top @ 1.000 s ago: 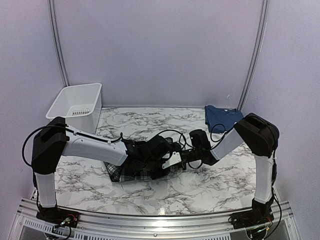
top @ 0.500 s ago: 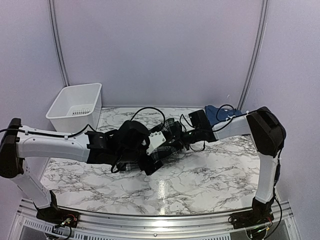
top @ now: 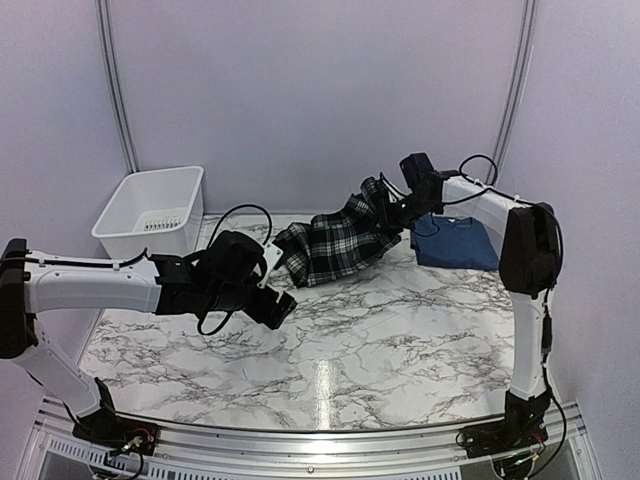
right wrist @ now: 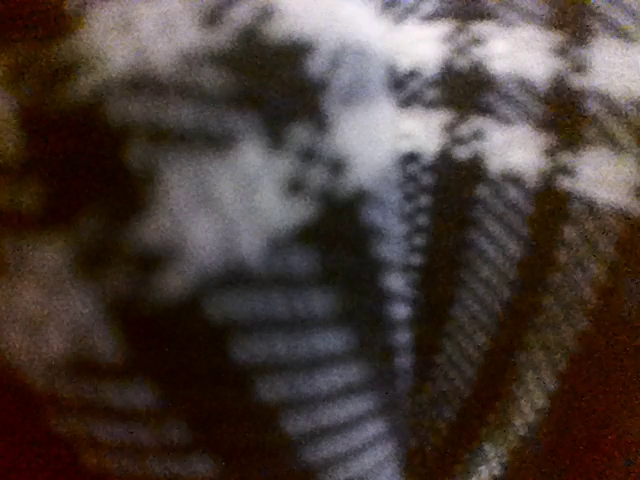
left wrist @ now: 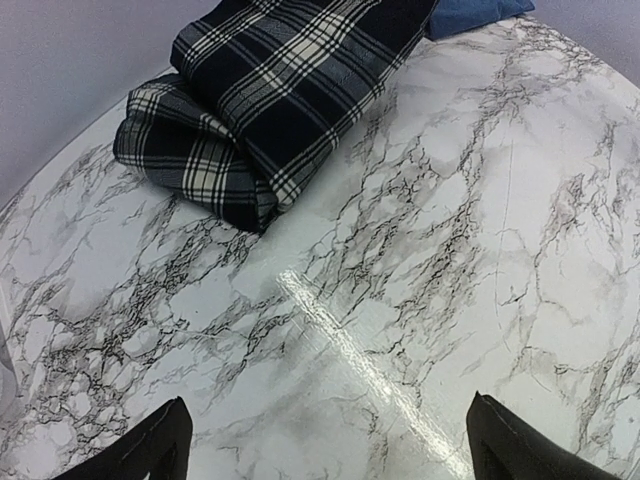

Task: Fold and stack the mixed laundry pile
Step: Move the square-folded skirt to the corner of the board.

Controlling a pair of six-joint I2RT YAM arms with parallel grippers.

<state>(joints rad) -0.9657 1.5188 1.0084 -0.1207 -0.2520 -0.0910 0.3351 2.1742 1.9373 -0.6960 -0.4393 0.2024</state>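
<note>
Dragging the folded plaid garment (top: 330, 245) across the tabletop (top: 400, 340) toward the navy t-shirt (top: 455, 243) at the far right, the right gripper (top: 390, 210) stayed clamped on its raised end after the left gripper (top: 278, 305) let go and drew back, jaws wide, leaving the stacking to one arm.

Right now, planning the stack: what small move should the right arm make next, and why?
Probably carry the plaid garment rightward over the blue t-shirt: the right gripper is shut on its raised end beside the shirt, and the left gripper is open.
</note>
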